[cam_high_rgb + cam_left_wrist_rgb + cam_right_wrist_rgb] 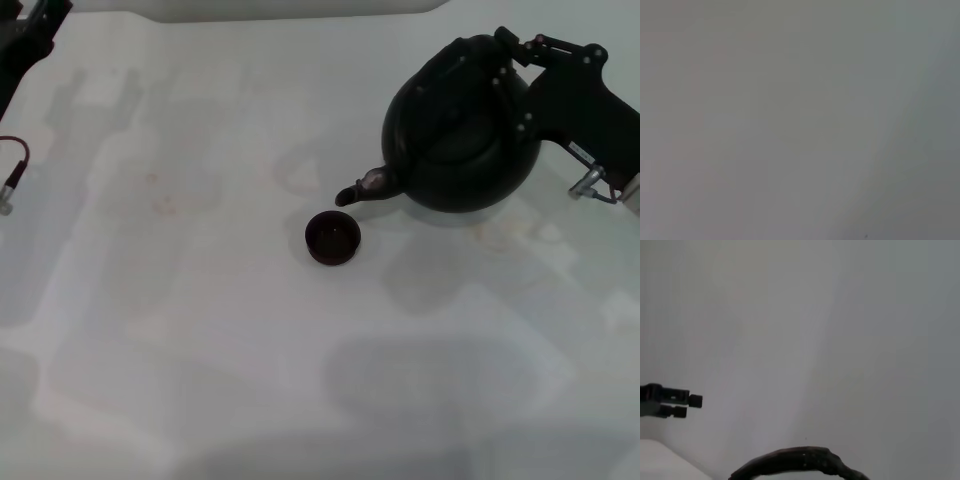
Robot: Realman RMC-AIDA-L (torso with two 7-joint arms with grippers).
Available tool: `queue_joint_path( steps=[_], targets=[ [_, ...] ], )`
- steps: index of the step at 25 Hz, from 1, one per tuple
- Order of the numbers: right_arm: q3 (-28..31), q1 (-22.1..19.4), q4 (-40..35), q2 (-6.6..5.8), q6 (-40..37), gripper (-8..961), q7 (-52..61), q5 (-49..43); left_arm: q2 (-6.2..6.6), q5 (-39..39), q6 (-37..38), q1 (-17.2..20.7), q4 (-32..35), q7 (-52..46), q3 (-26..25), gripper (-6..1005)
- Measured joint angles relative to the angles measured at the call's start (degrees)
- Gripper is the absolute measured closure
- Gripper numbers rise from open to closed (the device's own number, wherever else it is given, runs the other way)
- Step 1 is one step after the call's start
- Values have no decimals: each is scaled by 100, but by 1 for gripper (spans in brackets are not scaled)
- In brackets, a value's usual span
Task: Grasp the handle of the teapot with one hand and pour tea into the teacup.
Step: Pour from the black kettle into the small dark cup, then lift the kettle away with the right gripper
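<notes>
The matte-black teapot [460, 130] hangs tilted at the right rear of the white table [200, 330], its shadow on the table under it. Its black-tipped spout [358, 190] points down and left, just above and right of the small black teacup [332, 237], without touching it. My right gripper [507, 62] comes in from the right and is shut on the black arched handle [470, 50]. A stretch of that handle shows in the right wrist view [800, 460]. My left arm [25, 40] is parked at the far left rear corner. The left wrist view shows only a grey surface.
A red cable with a metal plug [12, 170] hangs at the left edge. A pale wall or box edge [280, 8] runs along the back of the table. The other arm's gripper [670, 402] shows far off in the right wrist view.
</notes>
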Motion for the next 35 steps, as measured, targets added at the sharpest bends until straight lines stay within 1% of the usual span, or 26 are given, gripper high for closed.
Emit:
queue_joint_path(
  steps=[4, 26, 35],
  targets=[
    [-36, 2, -12, 8, 3, 794, -476, 20, -2, 2, 0, -1, -6, 0, 9, 192],
    [-107, 5, -66, 11, 50, 826, -1385, 0, -1, 9, -1, 11, -10, -17, 17, 193],
    [-242, 9, -89, 24, 97, 829, -2052, 24, -8, 8, -1, 45, -9, -16, 17, 195]
  ],
)
